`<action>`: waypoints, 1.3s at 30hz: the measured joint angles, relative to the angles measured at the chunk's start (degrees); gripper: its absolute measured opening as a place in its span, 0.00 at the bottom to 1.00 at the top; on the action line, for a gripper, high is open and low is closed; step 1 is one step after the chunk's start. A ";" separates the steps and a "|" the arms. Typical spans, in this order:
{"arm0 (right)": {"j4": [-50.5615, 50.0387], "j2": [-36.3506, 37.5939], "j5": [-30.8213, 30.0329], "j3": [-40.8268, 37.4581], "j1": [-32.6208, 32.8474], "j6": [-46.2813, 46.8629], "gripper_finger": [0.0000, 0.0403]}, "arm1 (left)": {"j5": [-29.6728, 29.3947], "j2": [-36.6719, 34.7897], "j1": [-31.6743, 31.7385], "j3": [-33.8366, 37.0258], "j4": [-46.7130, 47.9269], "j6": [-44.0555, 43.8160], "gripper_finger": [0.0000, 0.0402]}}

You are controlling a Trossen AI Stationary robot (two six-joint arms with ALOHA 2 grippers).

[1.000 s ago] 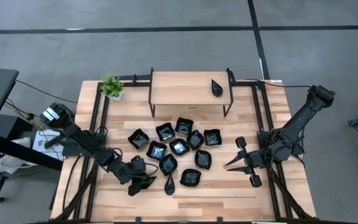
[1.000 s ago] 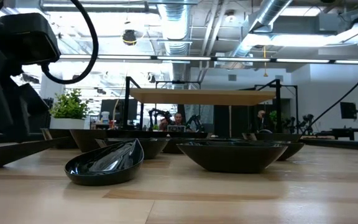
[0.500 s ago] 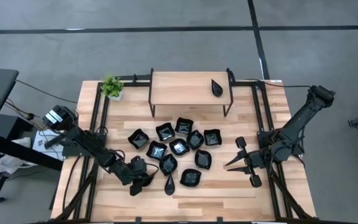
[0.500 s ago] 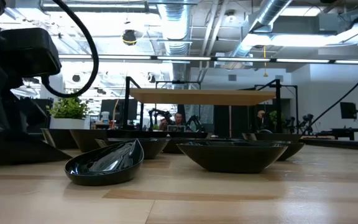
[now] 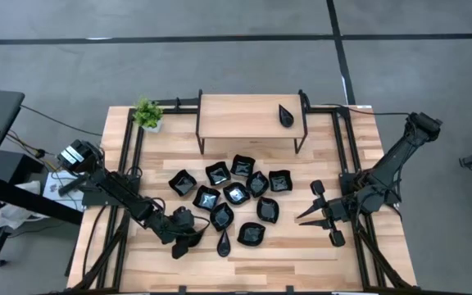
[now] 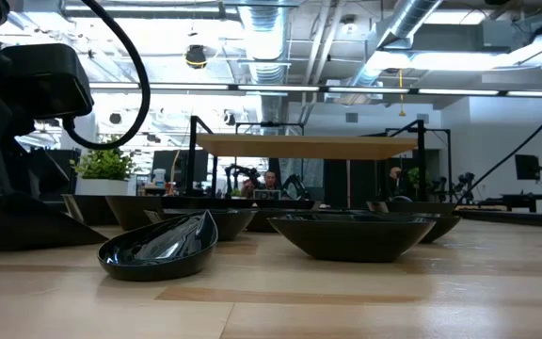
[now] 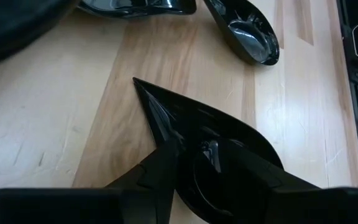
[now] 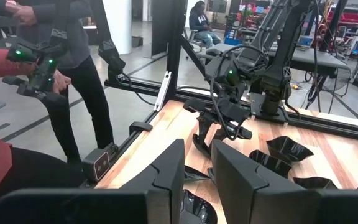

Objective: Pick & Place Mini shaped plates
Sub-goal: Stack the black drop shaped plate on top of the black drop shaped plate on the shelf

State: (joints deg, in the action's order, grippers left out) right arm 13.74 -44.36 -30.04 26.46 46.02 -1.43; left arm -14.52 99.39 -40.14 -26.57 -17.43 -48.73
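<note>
One teardrop plate (image 5: pixel 285 115) sits on the shelf (image 5: pixel 248 116). Your left tool (image 5: pixel 188 241) pinches a plate (image 7: pixel 213 158); eleven remain beside it. Right tool (image 5: pixel 322 215) spread.

Overhead light is even and diffuse across my table (image 5: pixel 301 254); shadows under my arms are soft and short. At table height, ceiling strip lights (image 6: pixel 205 87) blow out to near white, and the background room reads hazy. Nearest teardrop plate (image 6: pixel 158 247) shows streaked white reflections on its gloss. My left wrist camera is too close: a black teardrop plate right at my fingers (image 7: pixel 166 155) fills the middle of the frame, with glare in the plate (image 7: pixel 247 34) beyond. My right wrist view is bright, with blurred near fingers (image 8: pixel 166 174).
</note>
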 joint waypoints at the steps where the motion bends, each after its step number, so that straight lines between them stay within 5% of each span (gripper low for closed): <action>1: 0.00 0.00 0.00 0.00 0.00 0.00 0.19 | 0.00 0.00 0.00 0.00 -0.02 -0.02 0.31; 15: 0.00 0.00 0.00 0.00 -0.02 -0.04 0.19 | -0.22 -0.57 0.01 0.16 -0.12 0.21 0.31; 26: 0.02 0.00 0.00 0.00 -0.02 -0.20 0.19 | -3.35 -8.86 0.04 0.17 4.82 2.83 0.31; 39: 0.02 0.00 0.00 0.00 -0.02 -0.02 0.19 | -3.19 -4.70 0.04 0.15 4.95 -3.53 0.31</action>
State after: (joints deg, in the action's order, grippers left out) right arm 13.76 -44.36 -30.04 26.46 46.00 -1.45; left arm -17.71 94.69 -40.10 -26.41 -12.48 -52.26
